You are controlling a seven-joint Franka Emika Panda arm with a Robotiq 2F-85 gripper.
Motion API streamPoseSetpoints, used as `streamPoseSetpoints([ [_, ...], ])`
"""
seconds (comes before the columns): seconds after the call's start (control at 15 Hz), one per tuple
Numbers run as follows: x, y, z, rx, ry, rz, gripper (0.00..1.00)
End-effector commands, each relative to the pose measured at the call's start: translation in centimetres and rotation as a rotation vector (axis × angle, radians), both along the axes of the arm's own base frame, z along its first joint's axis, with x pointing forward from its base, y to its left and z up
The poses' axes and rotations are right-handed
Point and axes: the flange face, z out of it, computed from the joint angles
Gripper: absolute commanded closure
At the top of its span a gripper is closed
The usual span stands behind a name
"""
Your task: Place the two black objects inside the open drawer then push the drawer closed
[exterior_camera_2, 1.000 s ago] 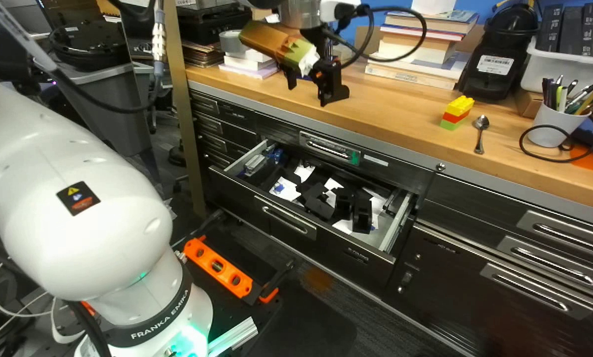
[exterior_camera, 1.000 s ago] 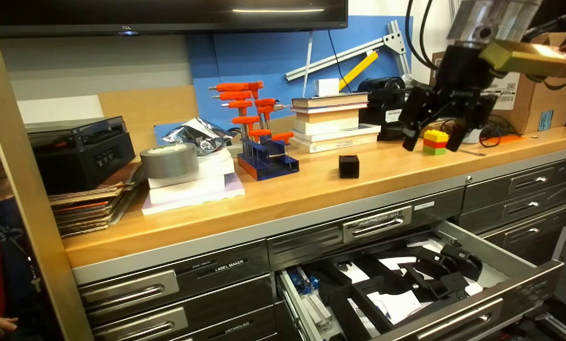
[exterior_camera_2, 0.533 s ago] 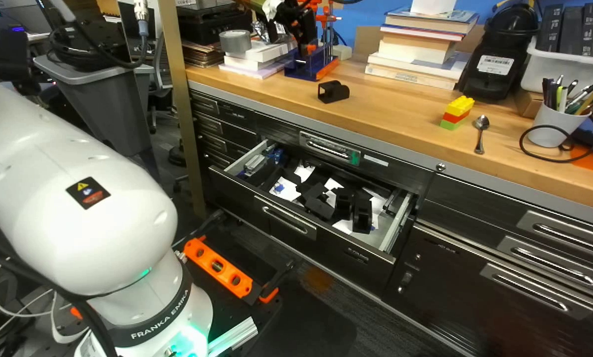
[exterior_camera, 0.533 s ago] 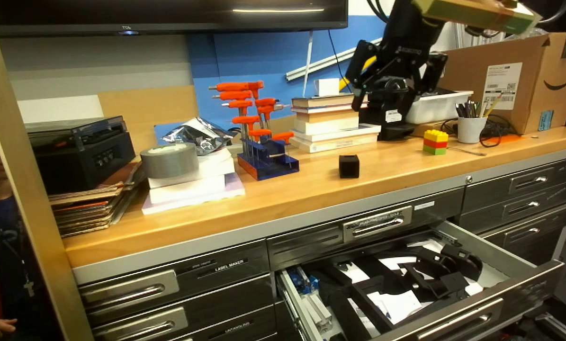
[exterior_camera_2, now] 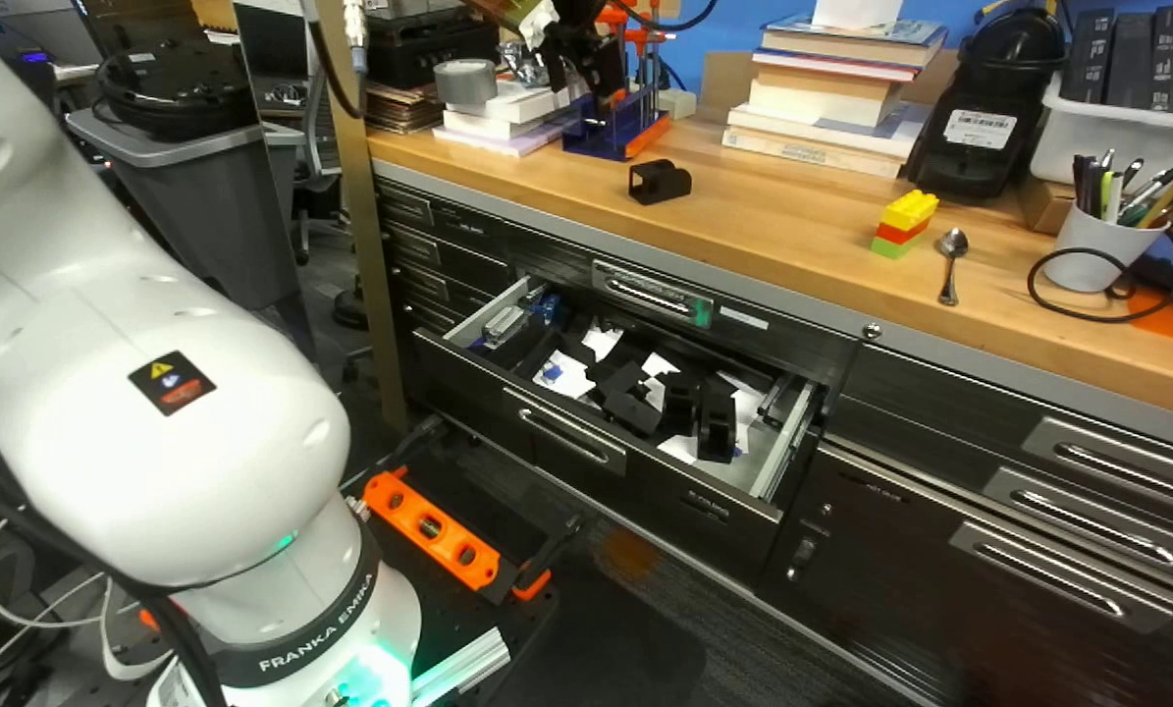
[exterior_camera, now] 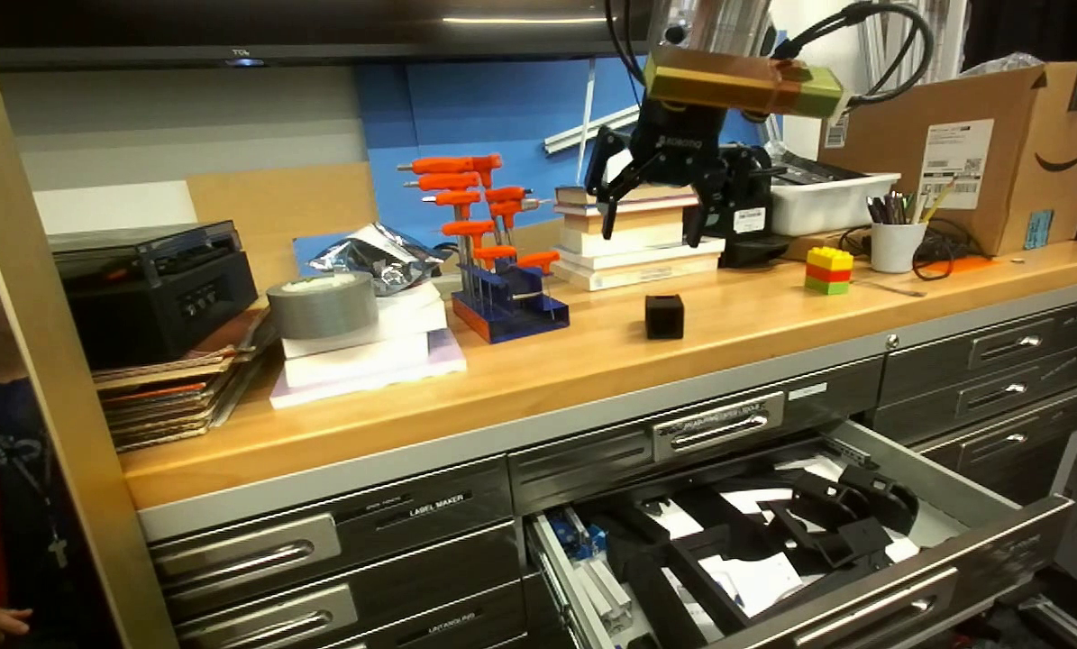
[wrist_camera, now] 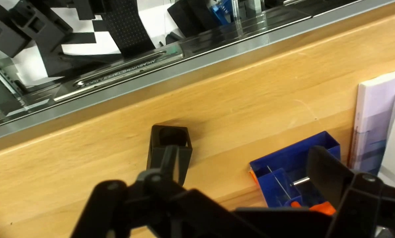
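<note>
One black block (exterior_camera: 664, 317) with a hollow, open side stands on the wooden bench top; it also shows in an exterior view (exterior_camera_2: 659, 184) and in the wrist view (wrist_camera: 158, 156). My gripper (exterior_camera: 652, 234) hangs above and behind it, fingers wide apart and empty. In the wrist view my gripper (wrist_camera: 245, 155) has its left finger overlapping the block's picture, with the hex-key holder showing between the fingers. The drawer (exterior_camera_2: 665, 491) is pulled open below the bench. Several black pieces (exterior_camera: 879, 498) and white sheets lie inside; I cannot tell which piece is the second block.
A blue holder (exterior_camera: 511, 311) with orange-handled hex keys stands beside the block. Stacked books (exterior_camera: 628, 257) are behind it. A toy brick (exterior_camera_2: 905, 224), a spoon (exterior_camera_2: 951, 263) and a pen cup (exterior_camera_2: 1087, 245) stand farther along the bench. A tape roll (exterior_camera: 322, 306) tops another stack.
In the exterior views my gripper has moved across the bench, tilting and then straightening, and is now above the block's area. It stays open. The block and the drawer have not moved.
</note>
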Motion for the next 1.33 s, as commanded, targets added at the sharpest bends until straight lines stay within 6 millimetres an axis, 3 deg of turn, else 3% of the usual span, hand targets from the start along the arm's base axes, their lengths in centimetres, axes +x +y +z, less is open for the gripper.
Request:
streamPoseSetpoints([
  [0.0, 4.6, 0.5, -0.4, -0.022, -0.002, -0.091, 0.0],
  [0.33, 9.8, -0.9, -1.8, -0.136, 0.001, -0.229, 0.0],
  [0.73, 14.1, -3.9, -4.8, -0.181, 0.114, -0.305, 0.0],
  [1.0, 15.6, -4.8, -7.3, -0.148, 0.194, -0.272, 0.0],
  [1.27, 15.3, -5.4, -9.4, -0.109, 0.279, -0.21, 0.0],
])
